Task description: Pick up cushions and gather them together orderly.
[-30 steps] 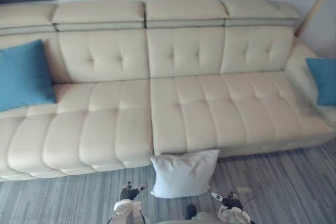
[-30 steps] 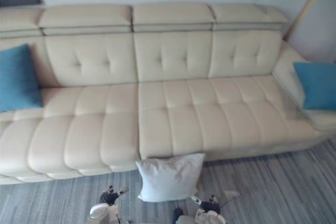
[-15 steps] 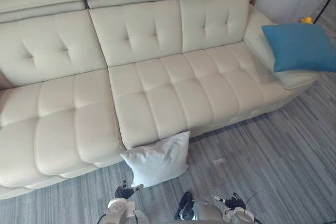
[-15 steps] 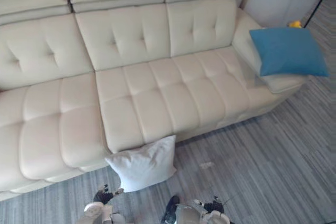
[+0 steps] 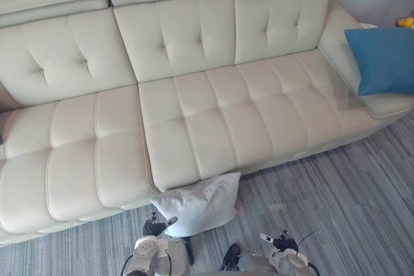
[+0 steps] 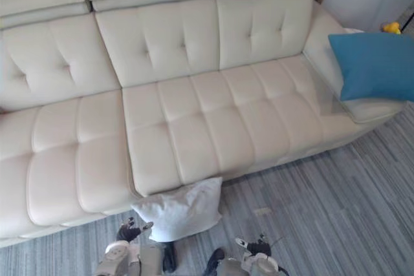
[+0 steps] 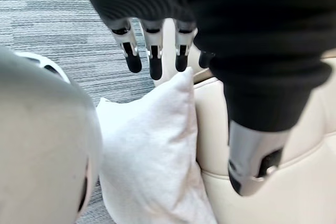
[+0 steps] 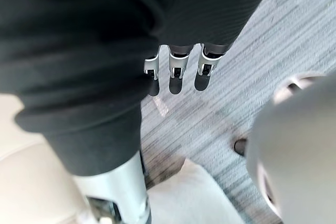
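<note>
Okay, white cushion (image 5: 197, 203) is on the floor (image 5: 336, 185), leaning against the front of the sofa (image 5: 194, 114), straight ahead of the robot and between the two arms. Its long edge runs along the sofa front. Left robot hand (image 5: 155, 226) is just at the cushion's near-left corner. In the left wrist view its fingers (image 7: 155, 61) are straight, thumb apart, hanging just over a cushion corner and holding nothing; can't tell if they touch. Right robot hand (image 5: 275, 240) is low over the floor to the cushion's right, apart from it, fingers (image 8: 176, 80) relaxed and empty. Blue cushion (image 5: 381, 59) lies on the sofa's right end, well apart from both. My read: pickup not started. Left is clearly the nearer hand, so it should lead on the near-left edge, and right has to come inward to the far side. Cushion looks soft, so a one-sided pinch will likely let it sag.
</note>
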You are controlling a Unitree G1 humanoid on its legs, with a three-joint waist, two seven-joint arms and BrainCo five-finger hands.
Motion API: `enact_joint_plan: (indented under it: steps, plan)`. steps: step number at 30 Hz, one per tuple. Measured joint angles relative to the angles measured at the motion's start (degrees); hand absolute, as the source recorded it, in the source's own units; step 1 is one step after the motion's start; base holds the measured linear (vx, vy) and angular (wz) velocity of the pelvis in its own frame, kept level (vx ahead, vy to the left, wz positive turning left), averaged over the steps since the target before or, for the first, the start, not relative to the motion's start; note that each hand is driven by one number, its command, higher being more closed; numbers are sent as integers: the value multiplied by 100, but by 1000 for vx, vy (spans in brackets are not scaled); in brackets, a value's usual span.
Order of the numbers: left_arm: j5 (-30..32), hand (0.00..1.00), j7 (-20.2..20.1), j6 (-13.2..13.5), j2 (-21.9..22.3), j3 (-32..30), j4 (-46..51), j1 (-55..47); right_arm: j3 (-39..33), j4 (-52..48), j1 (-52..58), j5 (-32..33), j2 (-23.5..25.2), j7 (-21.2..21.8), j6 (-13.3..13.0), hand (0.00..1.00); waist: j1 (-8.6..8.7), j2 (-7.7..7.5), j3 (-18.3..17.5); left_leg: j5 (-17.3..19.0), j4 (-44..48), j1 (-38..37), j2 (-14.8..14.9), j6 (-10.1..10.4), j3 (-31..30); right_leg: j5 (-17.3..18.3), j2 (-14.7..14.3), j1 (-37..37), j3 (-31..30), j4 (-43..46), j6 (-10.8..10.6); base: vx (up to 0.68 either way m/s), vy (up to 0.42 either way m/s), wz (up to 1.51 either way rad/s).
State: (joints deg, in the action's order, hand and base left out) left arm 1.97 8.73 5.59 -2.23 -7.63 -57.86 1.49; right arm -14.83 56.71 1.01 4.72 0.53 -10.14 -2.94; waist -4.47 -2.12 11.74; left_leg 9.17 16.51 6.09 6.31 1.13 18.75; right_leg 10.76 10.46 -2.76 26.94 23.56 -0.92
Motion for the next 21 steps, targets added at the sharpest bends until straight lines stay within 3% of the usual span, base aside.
enact_joint_plan:
  steps: [2,3,5,7,8,12,21]
  plan:
    - [0,0,0,-4,2,7,-8,-6,106,-111,27,-24,14,-1,-3,0,-2,-39,-21,13,-249,-230,-42,-20,-155,-92,141,-375,-451,1073,-100,104,2,31]
    - [0,0,1,-5,3,6,-13,-9,142,-137,33,-25,25,5,-5,0,16,-45,-27,12,-261,-240,-47,-19,-235,25,131,-543,-676,1255,-142,75,-84,54]
    - [0,0,11,0,7,5,-6,-12,192,-149,53,-23,69,7,-5,0,42,-63,-58,10,-251,-228,-47,-15,-568,413,-87,-606,-1458,943,-258,39,-151,75]
    - [0,0,21,11,-8,-1,-5,-22,215,-138,75,-22,106,7,-7,0,65,-135,-105,-24,-233,-200,-115,81,-858,273,-220,-563,-2089,302,-278,31,-196,87]
    - [-3,0,21,14,-41,-8,-27,-27,206,-47,101,-11,131,10,-13,0,72,-280,-203,-37,-240,-151,-230,185,-1081,216,-148,-439,-2283,-61,-457,58,-286,88]
    - [-10,0,29,21,267,-195,-19,-51,204,60,95,-16,-9,5,-28,0,-6,53,-340,-222,-371,-10,-15,465,-1525,238,-403,-89,-1685,-531,-311,48,-216,54]
    - [-104,0,106,15,331,-121,120,12,402,43,94,-13,-40,-1,-44,0,-29,-4,-315,-621,-484,317,-113,535,-2463,246,-382,153,-690,-576,-248,-41,-65,61]
